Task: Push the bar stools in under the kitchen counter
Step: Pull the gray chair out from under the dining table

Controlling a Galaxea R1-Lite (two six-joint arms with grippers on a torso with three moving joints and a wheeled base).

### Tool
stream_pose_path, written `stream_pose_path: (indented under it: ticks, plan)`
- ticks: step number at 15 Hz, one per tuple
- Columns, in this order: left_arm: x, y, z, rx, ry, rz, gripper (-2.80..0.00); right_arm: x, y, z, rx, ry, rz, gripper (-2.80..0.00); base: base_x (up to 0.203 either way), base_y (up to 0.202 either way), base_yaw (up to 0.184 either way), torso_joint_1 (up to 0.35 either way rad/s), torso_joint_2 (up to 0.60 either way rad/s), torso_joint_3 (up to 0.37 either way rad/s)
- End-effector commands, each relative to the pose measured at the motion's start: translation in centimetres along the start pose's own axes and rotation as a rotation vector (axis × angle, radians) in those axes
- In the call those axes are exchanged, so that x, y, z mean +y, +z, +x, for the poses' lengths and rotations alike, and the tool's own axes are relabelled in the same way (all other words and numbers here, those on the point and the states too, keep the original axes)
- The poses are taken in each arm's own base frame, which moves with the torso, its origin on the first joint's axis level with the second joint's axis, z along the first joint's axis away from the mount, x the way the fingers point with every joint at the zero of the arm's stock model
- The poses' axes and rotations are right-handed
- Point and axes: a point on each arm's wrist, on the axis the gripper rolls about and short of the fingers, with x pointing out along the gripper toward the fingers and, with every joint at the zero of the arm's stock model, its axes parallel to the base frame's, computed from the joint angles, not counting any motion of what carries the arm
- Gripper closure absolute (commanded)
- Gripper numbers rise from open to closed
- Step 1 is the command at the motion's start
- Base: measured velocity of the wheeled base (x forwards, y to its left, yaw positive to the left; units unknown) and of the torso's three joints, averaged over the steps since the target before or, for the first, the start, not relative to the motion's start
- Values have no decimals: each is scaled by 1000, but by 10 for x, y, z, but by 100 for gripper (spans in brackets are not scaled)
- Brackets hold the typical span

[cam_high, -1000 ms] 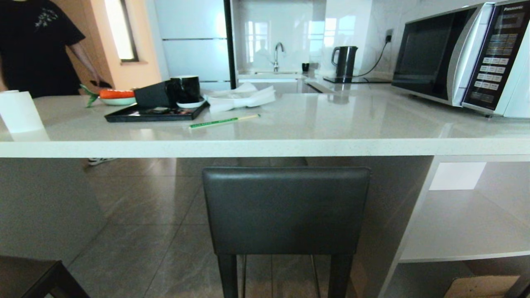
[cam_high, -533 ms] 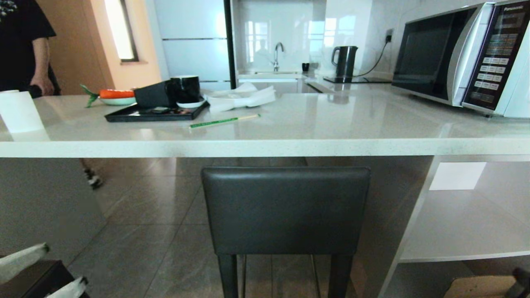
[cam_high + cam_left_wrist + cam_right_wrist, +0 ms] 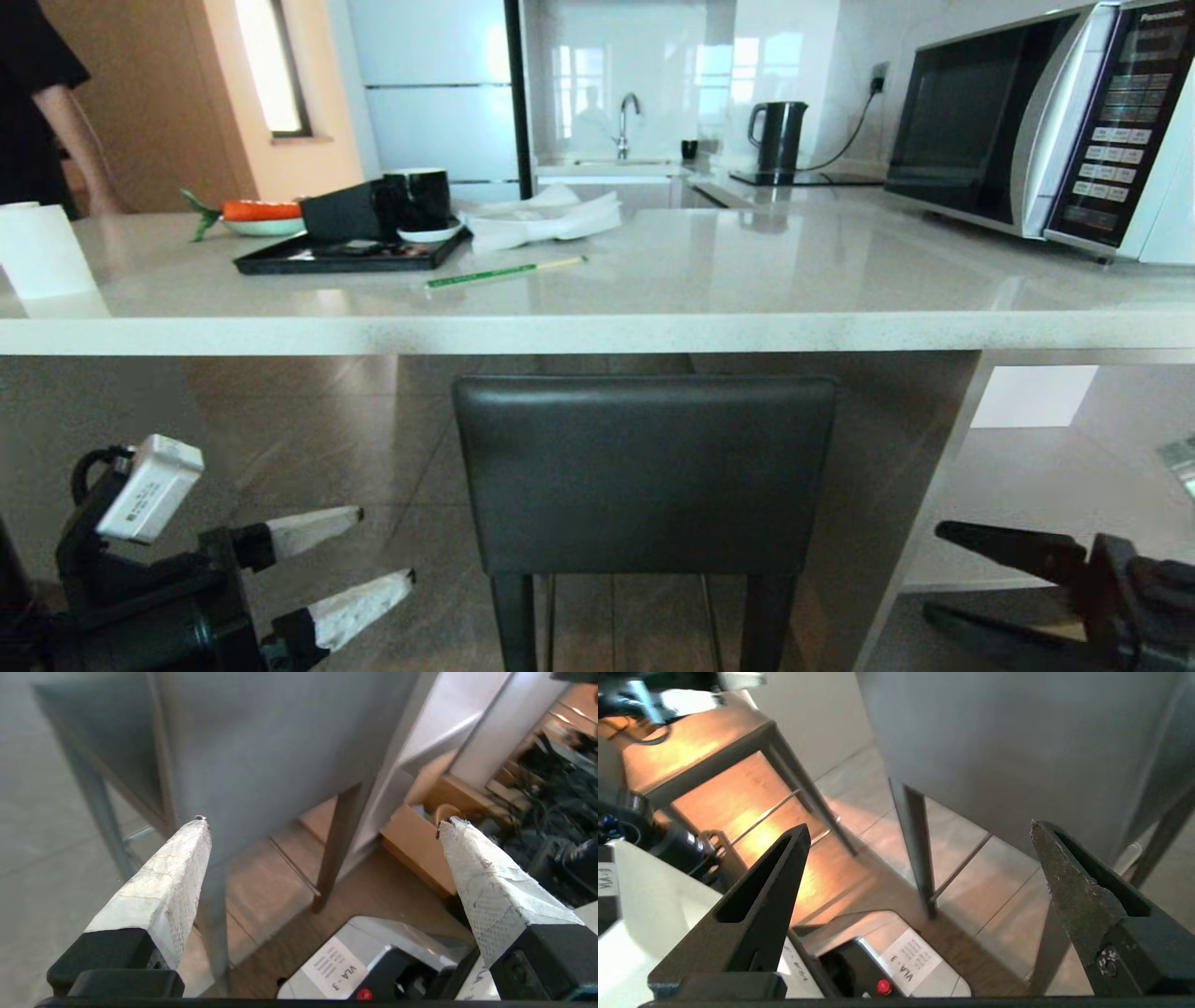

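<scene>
Two arms reach in low from either side of one bar stool [image 3: 644, 471], and I'll take the room from the left. At the far left edge a person in a black top [image 3: 37, 103] stands behind the table [image 3: 597, 331], an arm hanging by the side. Near that end of the table sits a white paper roll [image 3: 42, 252], then a plate with something orange on it [image 3: 261, 217], a black tray [image 3: 350, 254] carrying a black cup [image 3: 417, 198] and a dark box, a green-wrapped pair of chopsticks [image 3: 504, 273] lying loose, and some crumpled white paper [image 3: 546, 219]. Low at the left, below the table's edge, the left tool [image 3: 373, 551] points toward the stool with its two white-wrapped fingers [image 3: 313, 527] spread apart and nothing between them; it is near the backrest's left side but not touching it. In the left wrist view the same tool [image 3: 322, 821] stands released, the stool's grey back and slim legs ahead of it. The stool stands in the middle, its dark-grey backrest just under the table's thick white edge and its legs on the tiled floor [image 3: 327, 523]. Behind, a tap [image 3: 627, 121] and a black kettle [image 3: 777, 135] stand on the back worktop. To the right are open white shelves [image 3: 1046, 504] beneath the table and a microwave [image 3: 1046, 131] on top. Low at the right the right tool [image 3: 934, 569] shows black fingers parted and empty, clear of the stool; the right wrist view [image 3: 920, 826] shows them wide, and a second stool [image 3: 698, 742] beyond.
</scene>
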Motion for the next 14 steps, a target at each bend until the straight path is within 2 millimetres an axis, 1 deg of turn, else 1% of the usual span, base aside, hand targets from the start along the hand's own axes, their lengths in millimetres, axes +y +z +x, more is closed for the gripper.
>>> stream_pose_path:
  ticks: [1,3,4,5,6,7,10,12,14]
  plan:
    - [18,-18,23,73,-22,-51,-280,-13,-9,15,54,7,46,-280,0,0,0,0,0,0]
    - [34,-29,43,82,-51,-34,-280,-26,-13,29,54,7,36,-280,0,0,0,0,0,0]
    - [43,-39,52,91,-59,-24,-280,-34,-17,36,59,5,32,-280,0,0,0,0,0,0]
    - [50,-47,59,103,-71,-17,-280,-40,-21,42,61,2,25,-280,0,0,0,0,0,0]
    - [55,-49,63,83,-94,16,-280,-47,-25,49,53,-1,14,-280,0,0,0,0,0,0]
    - [60,-46,64,51,-107,53,-280,-55,-27,55,38,-5,-1,-280,0,0,0,0,0,0]
    - [75,-39,69,18,-98,72,-280,-72,-35,70,0,-13,-37,-280,0,0,0,0,0,0]
    - [76,-33,75,-5,-132,84,-280,-80,-39,78,-20,-9,-55,-280,0,0,0,0,0,0]
    - [71,-27,85,-18,-174,80,-280,-82,-39,80,-23,34,-60,-280,0,0,0,0,0,0]
